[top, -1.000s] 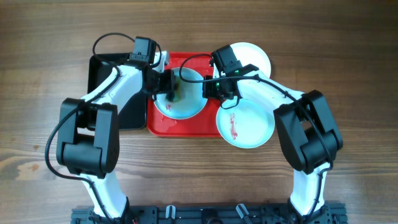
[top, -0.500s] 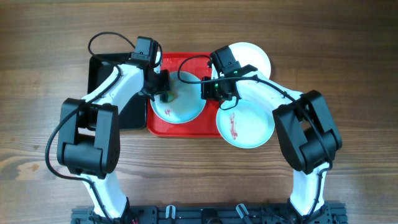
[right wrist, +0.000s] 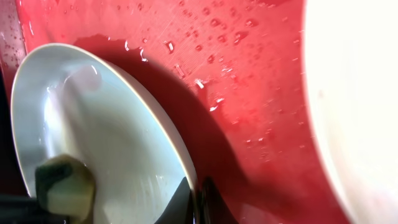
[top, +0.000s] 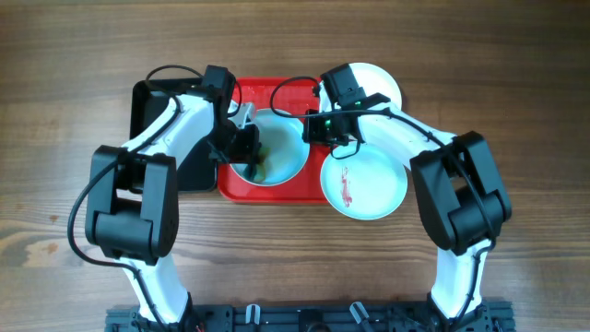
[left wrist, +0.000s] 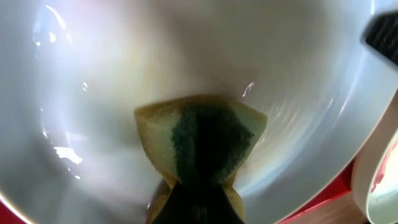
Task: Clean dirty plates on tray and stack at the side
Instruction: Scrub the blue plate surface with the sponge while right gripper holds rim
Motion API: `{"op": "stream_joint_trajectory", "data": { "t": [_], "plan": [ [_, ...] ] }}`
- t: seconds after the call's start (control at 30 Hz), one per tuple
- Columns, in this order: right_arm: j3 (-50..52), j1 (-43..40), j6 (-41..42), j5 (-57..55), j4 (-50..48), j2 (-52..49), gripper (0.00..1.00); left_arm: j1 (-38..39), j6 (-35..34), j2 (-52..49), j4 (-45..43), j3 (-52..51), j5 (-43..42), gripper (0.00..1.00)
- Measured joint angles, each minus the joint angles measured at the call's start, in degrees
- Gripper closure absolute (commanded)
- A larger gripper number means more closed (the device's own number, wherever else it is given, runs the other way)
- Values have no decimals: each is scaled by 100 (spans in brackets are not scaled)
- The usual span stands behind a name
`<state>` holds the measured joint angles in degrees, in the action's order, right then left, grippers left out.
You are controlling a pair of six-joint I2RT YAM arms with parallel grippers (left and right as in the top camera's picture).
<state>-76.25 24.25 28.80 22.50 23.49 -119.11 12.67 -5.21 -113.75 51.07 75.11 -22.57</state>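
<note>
Counter: wooden, and it carries all the items.

Tray: red, at the centre of the counter. Its floor is wet with droplets in the right wrist view. A black tray lies against its left side.

Plates: a mint plate sits inside the tray between the two end effectors. A streaked plate with a red sauce mark lies just right of the tray's near corner. A white plate lies beyond the tray's far right corner.

Sponge: yellow with a green face, pressed on the inner left part of the mint plate.

Left end effector: closed, gripping the sponge, over the mint plate's left half.

Right end effector: closed, pinching the mint plate's right rim. That edge appears raised off the tray, with a shadow under it.
</note>
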Motion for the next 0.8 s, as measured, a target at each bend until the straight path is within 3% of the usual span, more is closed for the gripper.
{"op": "stream_joint_trajectory", "data": {
  "t": [0.23, 0.4, 0.67, 0.8],
  "plan": [
    [0, -79, -35, 42, -42, -33, 96, 339, -173, 0, -686, -146, -9, 96],
    [0, -201, -35, -13, -39, -33, 96, 660, -782, 22, -1663, -343, 216, 96],
    [0, -199, 35, -31, -44, -33, 96, 723, -1843, 55, -2763, -452, 1226, 96],
    [0, -122, 72, -17, -46, -33, 96, 726, -2105, 39, -3270, -479, 2164, 96]
  ]
}}
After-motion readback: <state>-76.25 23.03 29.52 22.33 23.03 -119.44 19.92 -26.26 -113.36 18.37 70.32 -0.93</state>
